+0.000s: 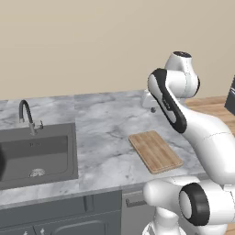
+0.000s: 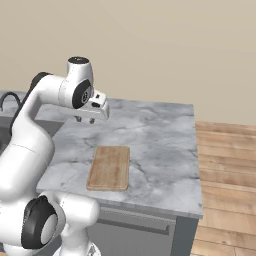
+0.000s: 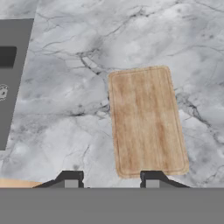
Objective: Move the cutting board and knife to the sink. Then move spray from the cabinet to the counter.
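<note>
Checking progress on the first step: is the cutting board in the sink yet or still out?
Out. The cutting board lies flat on the counter, apart from the sink.

Hand cam looking straight down: cutting board (image 3: 146, 120) flat on the marble table (image 3: 70, 87), long axis running up-frame, slightly tilted, nothing on it. Sink (image 3: 11, 83) at the left edge, drain just visible. Gripper (image 3: 111, 179) jaws parted, both tips at the bottom, above bare table near the board's near end.

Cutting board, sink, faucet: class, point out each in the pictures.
cutting board (image 3: 146, 120): hand view, centre of its wooden face.
sink (image 1: 39, 153): left base view, basin's back wall.
faucet (image 1: 25, 110): left base view, its arch.
</note>
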